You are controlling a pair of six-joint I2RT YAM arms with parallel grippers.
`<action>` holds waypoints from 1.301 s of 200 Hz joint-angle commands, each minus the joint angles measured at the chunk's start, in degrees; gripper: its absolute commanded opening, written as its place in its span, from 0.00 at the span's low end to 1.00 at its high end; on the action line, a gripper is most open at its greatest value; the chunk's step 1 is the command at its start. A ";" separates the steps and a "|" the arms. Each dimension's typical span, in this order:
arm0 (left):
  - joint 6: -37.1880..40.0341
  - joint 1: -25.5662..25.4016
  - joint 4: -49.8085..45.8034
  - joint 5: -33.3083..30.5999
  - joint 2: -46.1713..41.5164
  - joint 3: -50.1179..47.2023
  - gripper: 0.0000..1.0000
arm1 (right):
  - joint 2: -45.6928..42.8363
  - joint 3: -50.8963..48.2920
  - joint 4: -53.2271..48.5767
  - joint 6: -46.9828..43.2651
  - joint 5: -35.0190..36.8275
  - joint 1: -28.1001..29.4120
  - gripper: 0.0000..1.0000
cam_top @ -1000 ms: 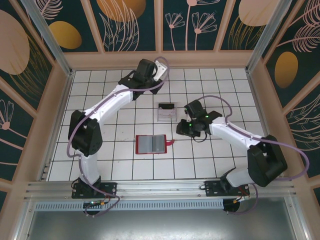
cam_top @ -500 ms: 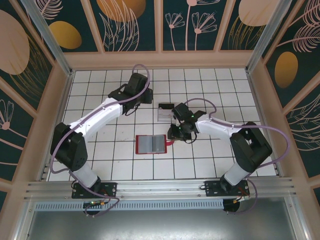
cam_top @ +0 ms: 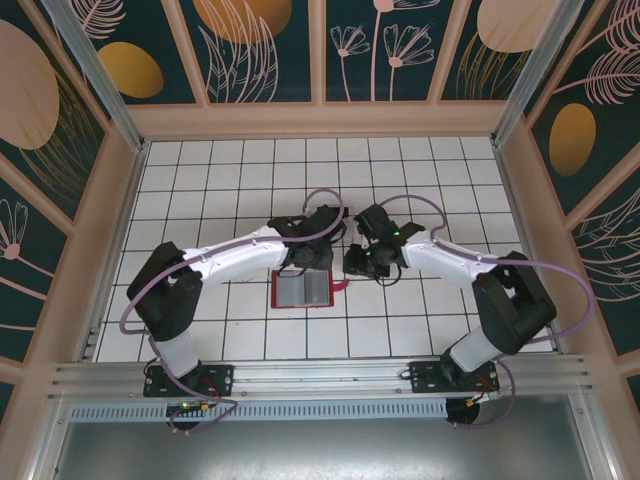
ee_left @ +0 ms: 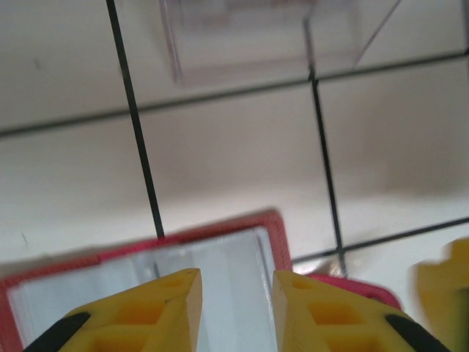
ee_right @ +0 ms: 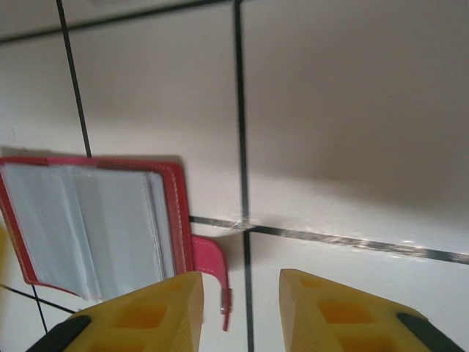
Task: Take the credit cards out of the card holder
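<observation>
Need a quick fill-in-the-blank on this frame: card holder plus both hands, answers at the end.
1. The card holder lies ___ on the tiled table, inner face up.
2. Its small tab is coloured ___.
3. The fingers of the right hand are coloured ___.
4. The left hand holds ___.
Missing words: open; red; yellow; nothing.

Overhead view spans table [cam_top: 200, 170], wrist views close, angled down, sharing card holder [ee_right: 88, 220].
</observation>
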 commanded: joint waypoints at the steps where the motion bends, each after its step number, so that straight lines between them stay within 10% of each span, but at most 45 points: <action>1: -6.11 -1.84 -2.61 0.11 1.10 -1.15 0.33 | -4.96 -2.19 0.94 1.15 2.51 -3.01 0.34; 147: -8.08 -4.06 -1.94 1.40 9.64 -2.21 0.37 | -10.50 -6.15 0.68 -1.53 0.85 -8.87 0.34; 260: -7.77 -4.12 -3.54 -1.88 5.48 -2.14 0.10 | -10.74 -5.25 0.07 -1.28 0.27 -8.73 0.33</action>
